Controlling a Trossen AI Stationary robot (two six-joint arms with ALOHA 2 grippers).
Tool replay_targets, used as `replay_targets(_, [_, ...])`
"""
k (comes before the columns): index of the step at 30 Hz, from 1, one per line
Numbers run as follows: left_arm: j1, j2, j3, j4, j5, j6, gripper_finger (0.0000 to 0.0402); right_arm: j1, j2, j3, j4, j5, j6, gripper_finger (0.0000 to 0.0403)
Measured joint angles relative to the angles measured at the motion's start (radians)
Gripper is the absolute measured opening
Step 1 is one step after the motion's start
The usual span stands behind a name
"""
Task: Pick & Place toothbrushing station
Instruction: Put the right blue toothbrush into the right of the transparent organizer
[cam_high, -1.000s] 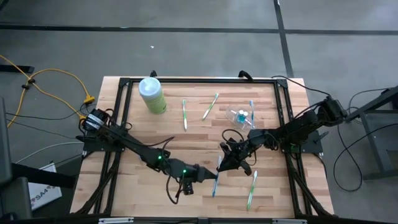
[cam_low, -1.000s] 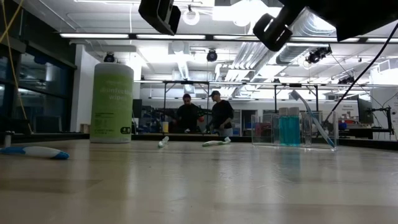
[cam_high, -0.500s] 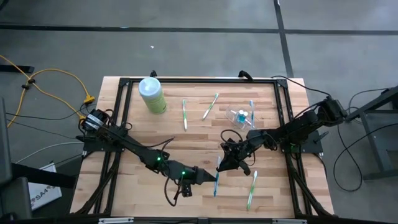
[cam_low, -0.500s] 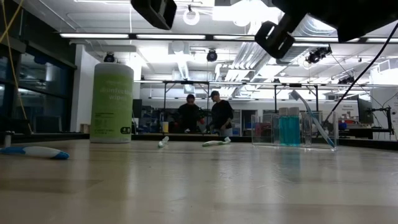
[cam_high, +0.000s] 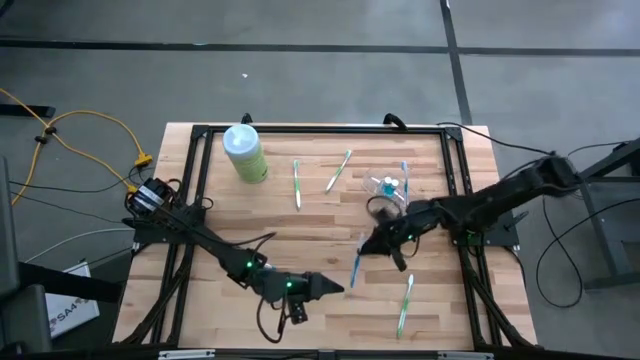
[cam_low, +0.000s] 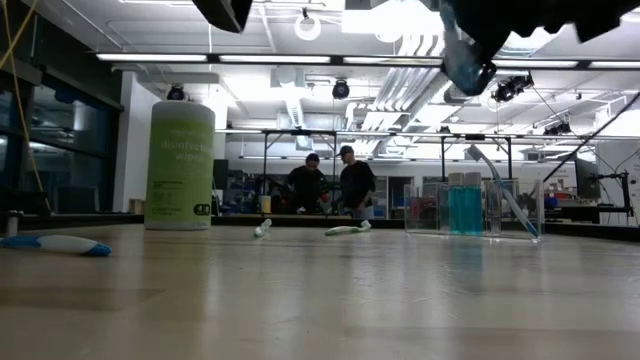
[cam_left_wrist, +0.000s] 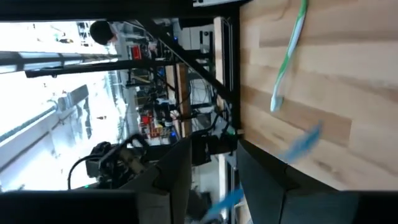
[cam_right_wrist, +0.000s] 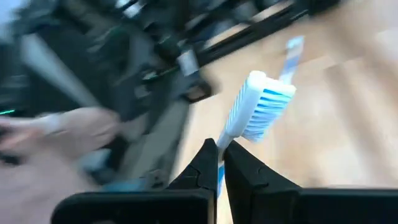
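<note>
Wooden table (cam_high: 300, 225) underneath it all, black-framed. On its far left part, a pale-green bottle (cam_high: 244, 153), upright and well apart from the work.

Reaching in from the right side, the right arm. Right gripper (cam_high: 378, 243) near the middle of the boards, pinched tight on a blue toothbrush (cam_high: 357, 268). Bristle head sticks out past the fingertips in the wrist view; handle hangs toward the near side, clear of the wood as far as can be judged.

Stretched low along the near side, the left arm. Left gripper (cam_high: 328, 288) waits with fingers apart and nothing held.

Just beyond the right gripper, on the far right part of the table, stands the clear holder (cam_high: 386, 188). Upright, with blue contents and one brush leaning out of it in the low view.

Lying loose: two green toothbrushes (cam_high: 297, 183) between bottle and holder, and a third near the near edge.

Likely step: carrying the blue toothbrush to the holder. Keep the pinch firm, since the grip looks close to the head. Lift high enough to clear the rim. Bring the handle end over the opening, tip it toward upright, and lower slowly. Avoid nudging the light holder or the brush leaning in it. Release only once the handle is well inside.
</note>
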Motion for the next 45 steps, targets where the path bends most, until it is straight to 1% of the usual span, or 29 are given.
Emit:
replay_targets(4, [-0.007, 0.000, 0.000, -0.009, -0.001, -0.063, 0.0122, -0.010, -0.171, 0.000, -0.259, 0.245, -0.050, 0.0003])
replay_targets(7, [-0.010, 0.000, 0.000, -0.026, -0.032, -0.106, 0.0122, -0.011, -0.282, 0.000, -0.404, 0.408, -0.067, 0.0003])
replay_targets(9, [-0.011, 0.000, 0.000, -0.035, -0.049, -0.129, 0.0122, -0.010, -0.346, 0.000, -0.463, 0.464, -0.075, 0.0003])
replay_targets(12, [-0.010, 0.000, 0.000, -0.038, -0.059, -0.161, 0.0122, -0.010, -0.415, 0.000, -0.516, 0.513, -0.090, 0.0003])
replay_targets(18, [-0.010, 0.000, 0.000, -0.043, -0.066, -0.193, 0.0122, -0.010, -0.492, 0.000, -0.723, 0.639, -0.063, 0.0003])
replay_targets(20, [-0.010, 0.000, 0.000, -0.045, -0.066, -0.193, 0.0122, -0.010, -0.499, 0.000, -0.755, 0.670, -0.059, 0.0003])
replay_targets(26, [-0.001, 0.000, 0.000, -0.046, -0.066, -0.199, 0.0122, -0.010, -0.527, 0.000, -0.778, 0.711, -0.097, 0.0003])
replay_targets(32, [0.010, 0.000, 0.000, -0.045, -0.066, -0.222, 0.0122, -0.010, -0.590, 0.000, -0.869, 0.802, -0.099, 0.0003])
replay_targets(38, [0.014, 0.000, 0.000, -0.045, -0.066, -0.223, 0.0122, -0.010, -0.634, 0.000, -0.939, 0.847, -0.094, 0.0003])
replay_targets(45, [0.019, 0.000, 0.000, -0.045, -0.066, -0.223, 0.0122, -0.011, -0.640, 0.000, -1.058, 0.866, -0.016, 0.0003])
